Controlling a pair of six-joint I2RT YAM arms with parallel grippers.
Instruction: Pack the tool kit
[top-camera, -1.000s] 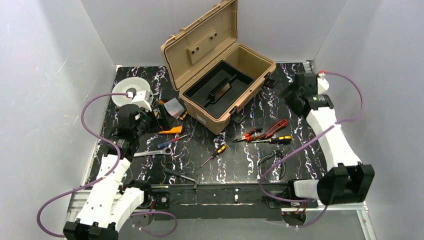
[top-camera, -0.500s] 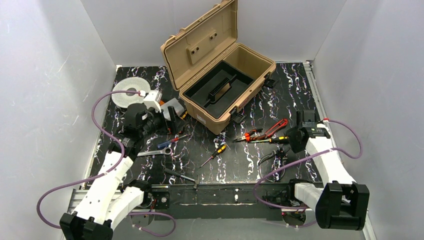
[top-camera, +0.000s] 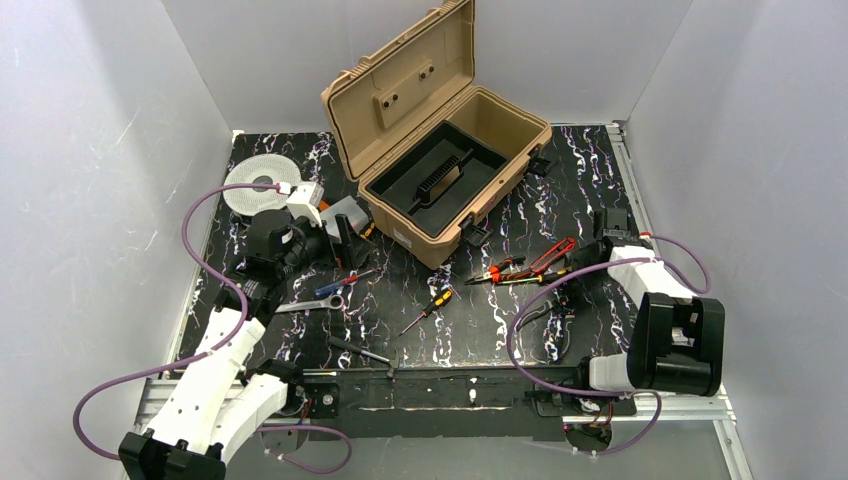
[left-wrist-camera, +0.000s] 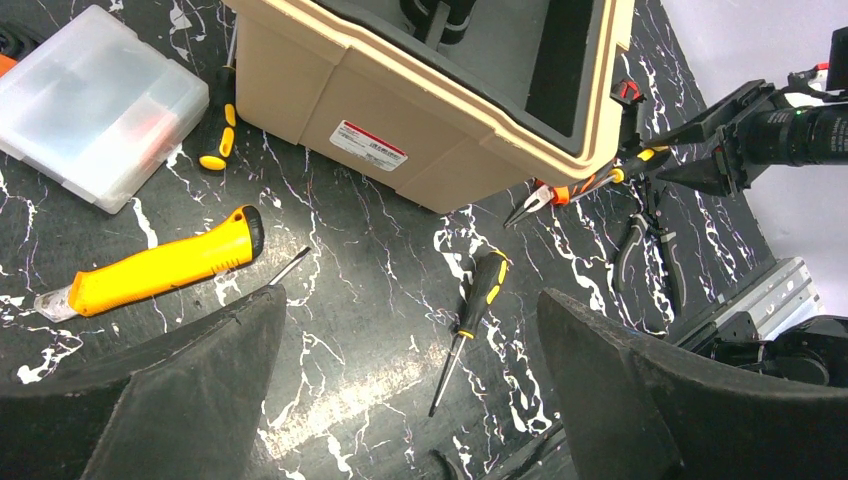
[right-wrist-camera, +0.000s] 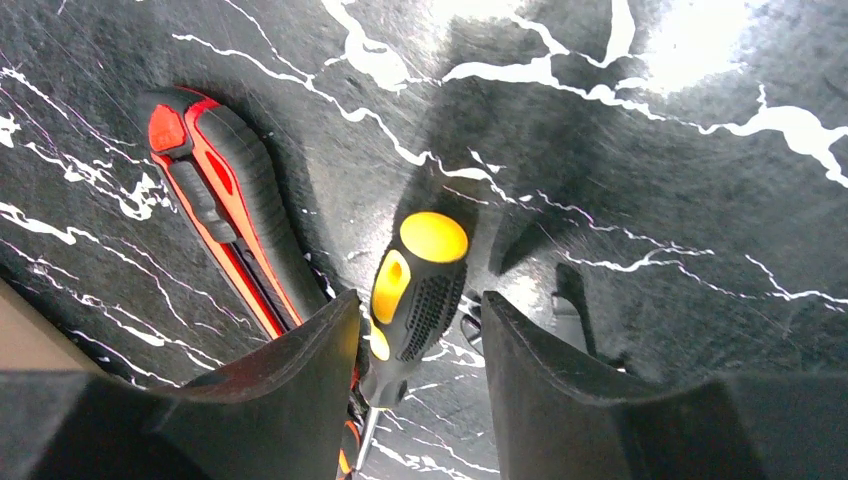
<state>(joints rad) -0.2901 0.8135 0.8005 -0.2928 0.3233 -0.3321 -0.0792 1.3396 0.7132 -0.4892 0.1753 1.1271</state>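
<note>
Tan toolbox (top-camera: 405, 235) stands open at 12 o'clock on the worktop (top-camera: 480, 330), its tray (top-camera: 400, 188) bare of tools; nothing looks packed yet. Right pincer (right-wrist-camera: 417, 300), at 3 o'clock, straddles a yellow-black screwdriver (right-wrist-camera: 415, 285), half-closed, not clamped. Left pincer (left-wrist-camera: 408, 298) gapes wide, empty, at 9 o'clock.
</note>
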